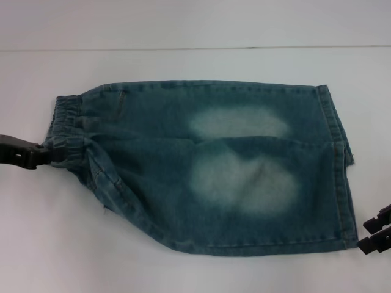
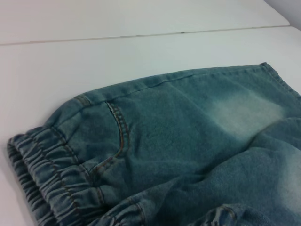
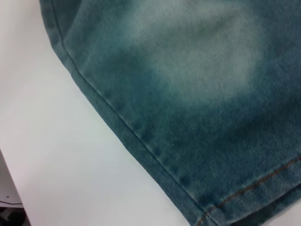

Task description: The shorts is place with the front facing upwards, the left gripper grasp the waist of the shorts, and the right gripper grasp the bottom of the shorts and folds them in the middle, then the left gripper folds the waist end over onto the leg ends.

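Observation:
The blue-green denim shorts (image 1: 208, 171) lie flat on the white table with two pale bleached patches facing up. The waist of the shorts (image 1: 67, 119), a gathered elastic band (image 2: 42, 174), is at the left. My left gripper (image 1: 44, 152) reaches in from the left edge and is shut on the band's near part, where the cloth bunches and creases. The bottom of the shorts (image 1: 339, 152), the stitched leg ends, is at the right. My right gripper (image 1: 361, 235) sits just off the near hem corner (image 3: 263, 181), fingers slightly apart, with no cloth between them.
A white table (image 1: 183, 271) carries the shorts, with bare surface on every side of them. A thin seam line (image 1: 195, 47) runs across the far part of the table.

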Robot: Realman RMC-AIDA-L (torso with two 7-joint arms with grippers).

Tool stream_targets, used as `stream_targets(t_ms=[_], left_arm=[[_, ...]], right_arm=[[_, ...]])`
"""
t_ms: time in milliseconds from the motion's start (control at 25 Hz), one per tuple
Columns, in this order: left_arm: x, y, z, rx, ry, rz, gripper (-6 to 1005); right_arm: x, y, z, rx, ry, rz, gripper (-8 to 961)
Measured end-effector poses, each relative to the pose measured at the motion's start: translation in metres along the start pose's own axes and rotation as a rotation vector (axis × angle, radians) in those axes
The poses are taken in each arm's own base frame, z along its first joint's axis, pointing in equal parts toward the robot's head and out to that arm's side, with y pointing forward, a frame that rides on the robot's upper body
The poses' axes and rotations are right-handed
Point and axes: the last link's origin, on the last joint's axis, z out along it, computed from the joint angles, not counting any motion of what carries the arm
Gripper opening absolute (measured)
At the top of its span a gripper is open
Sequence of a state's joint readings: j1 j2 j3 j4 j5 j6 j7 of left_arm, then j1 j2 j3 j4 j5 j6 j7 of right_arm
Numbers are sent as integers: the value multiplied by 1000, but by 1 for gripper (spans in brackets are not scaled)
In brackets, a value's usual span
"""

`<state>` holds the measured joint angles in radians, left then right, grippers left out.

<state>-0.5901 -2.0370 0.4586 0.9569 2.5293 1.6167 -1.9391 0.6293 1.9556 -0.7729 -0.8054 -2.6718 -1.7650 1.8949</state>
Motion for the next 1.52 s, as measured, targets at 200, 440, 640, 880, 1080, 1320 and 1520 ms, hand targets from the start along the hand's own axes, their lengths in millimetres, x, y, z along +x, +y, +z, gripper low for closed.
stream_targets(t_ms=[200,440,640,880,1080,1320,1520], left_arm=[[-1,-1,0,6,1,-4,14],[-3,-1,1,9,1,-5,14],[-4,-1,1,9,1,-6,14],[-7,0,3,2,-2,-8,14],[-9,0,4,-1,-4,-9,13],[-9,0,4,-6,-6,-10,13],[-10,1,5,-12,-8,-13,13]], right_arm=[[-3,1,6,2,16,-5,625],[-11,3,11,-4,13,-17,624],[-16,7,15,-18,1,-34,625],[-19,9,21,-30,-15,-64,563],[-20,10,24,-30,-10,-82,450],[-20,10,24,-27,-9,-83,286],[-19,8,26,-14,-9,-80,106]])
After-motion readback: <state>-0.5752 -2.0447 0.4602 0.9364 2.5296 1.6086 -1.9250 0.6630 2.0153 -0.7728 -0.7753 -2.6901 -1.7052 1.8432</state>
